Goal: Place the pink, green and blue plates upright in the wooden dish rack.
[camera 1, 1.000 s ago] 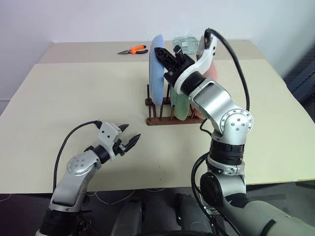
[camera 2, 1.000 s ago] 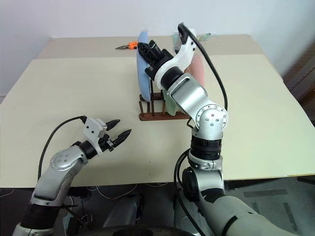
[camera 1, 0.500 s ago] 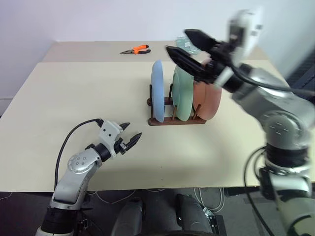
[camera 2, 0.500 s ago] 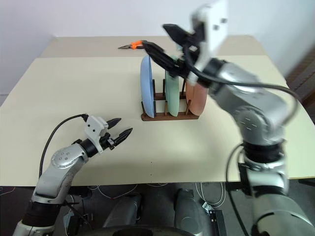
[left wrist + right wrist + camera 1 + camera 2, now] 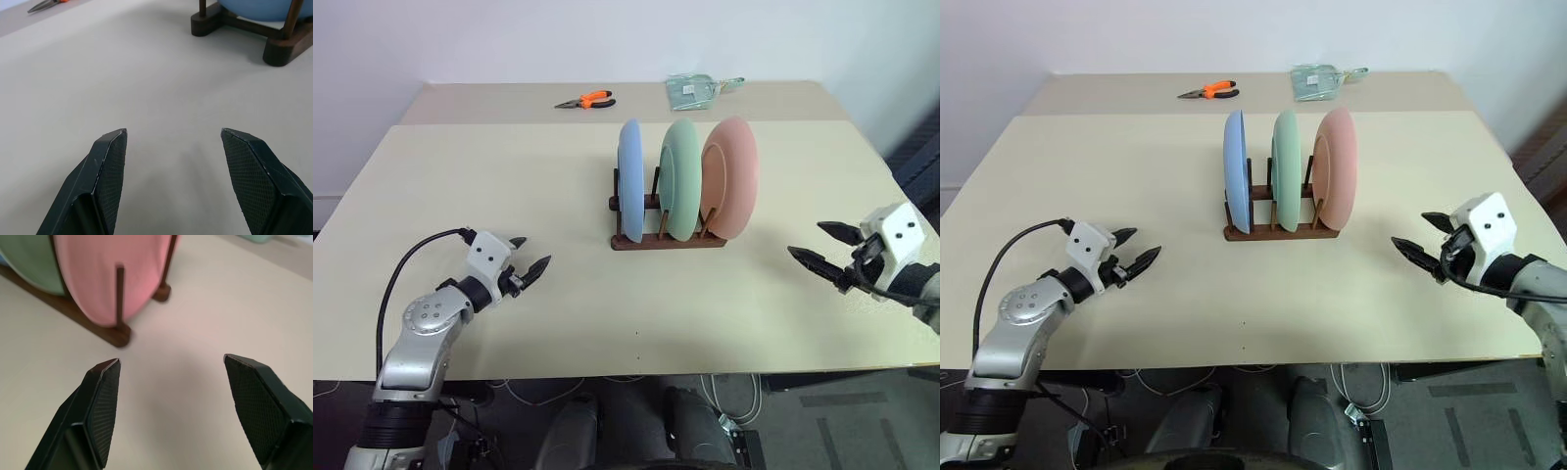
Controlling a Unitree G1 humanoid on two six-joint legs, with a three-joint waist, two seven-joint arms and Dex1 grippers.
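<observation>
The blue plate (image 5: 629, 179), the green plate (image 5: 682, 178) and the pink plate (image 5: 732, 176) stand upright side by side in the wooden dish rack (image 5: 668, 239) at the table's middle. My left gripper (image 5: 528, 256) hovers low over the table to the rack's front left, open, with nothing between its fingers. To the front right of the rack, well apart from the pink plate, my right gripper (image 5: 820, 246) is also open and empty. The right wrist view looks at the pink plate (image 5: 112, 274) and a rack peg; the left wrist view catches the rack's base (image 5: 274, 46).
Orange-handled pliers (image 5: 584, 100) lie at the table's far edge. A clear plastic packet (image 5: 697, 91) lies at the far right of them. The table (image 5: 489, 186) ends close to the right gripper's outer side.
My right gripper let go above the rack, opened, and swung down and far to the right. The left gripper shifted a little to the left. All three plates now stand free in the rack.
</observation>
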